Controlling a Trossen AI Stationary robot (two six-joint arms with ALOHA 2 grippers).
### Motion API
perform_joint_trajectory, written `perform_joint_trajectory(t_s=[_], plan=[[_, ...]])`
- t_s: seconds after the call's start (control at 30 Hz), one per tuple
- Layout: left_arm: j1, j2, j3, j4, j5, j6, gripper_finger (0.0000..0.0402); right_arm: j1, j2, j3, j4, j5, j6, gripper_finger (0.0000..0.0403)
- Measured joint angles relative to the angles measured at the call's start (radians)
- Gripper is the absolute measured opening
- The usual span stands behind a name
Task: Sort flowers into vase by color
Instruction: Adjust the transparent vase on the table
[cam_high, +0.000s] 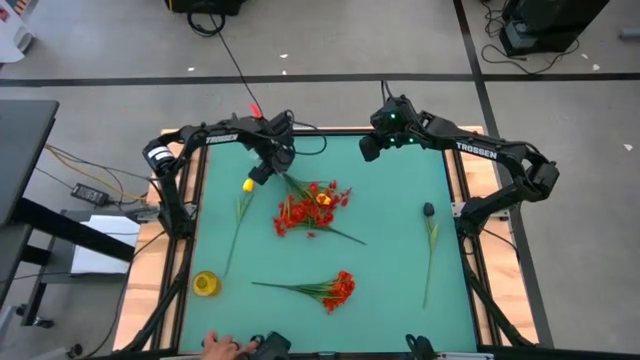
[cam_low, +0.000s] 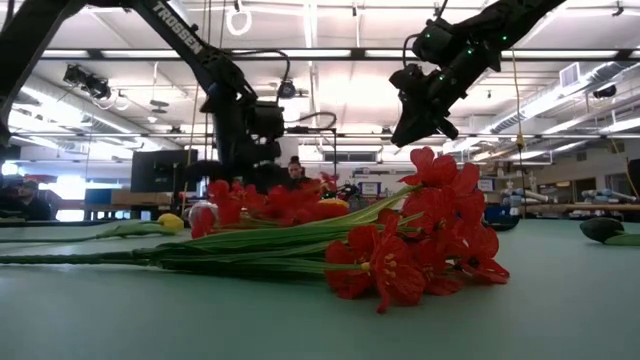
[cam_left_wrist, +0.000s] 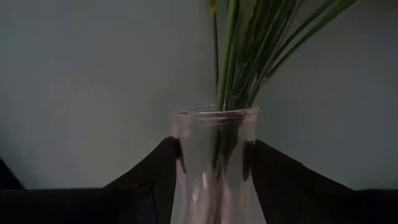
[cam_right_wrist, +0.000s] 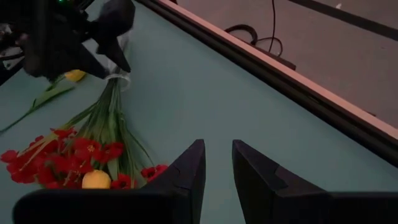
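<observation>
A glass vase (cam_left_wrist: 214, 165) is clenched by the left gripper (cam_left_wrist: 214, 163), with flower stems in its neck.

Its red flowers (cam_high: 310, 208) are spread on the teal table (cam_high: 390, 240). Beyond that spray the right gripper (cam_right_wrist: 217, 163) is held released; nearer than it lies another red spray (cam_high: 335, 289).

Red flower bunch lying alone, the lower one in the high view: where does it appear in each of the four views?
High view: the lone red bunch lies below the centre, with its blossoms at the right end.
Low view: in the foreground, blossoms right of centre.
Left wrist view: not in it.
Right wrist view: not in it.
Landmark: the other red bunch, with a yellow bud, shows in three views.
</observation>
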Motion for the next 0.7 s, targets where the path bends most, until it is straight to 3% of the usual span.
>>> perform_joint_trajectory(t_s=[0.2, 0.7], plan=[[0.036, -0.046, 0.003, -0.023, 0.081, -0.08, 0.0177, 0.0, 0.0, 0.0, 0.003, 0.001, 0.0, 0.009], [0.036, -0.096, 0.005, -0.075, 0.171, -0.07, 0.0177, -0.019, 0.0, 0.0, 0.004, -0.018, 0.012, 0.009]])
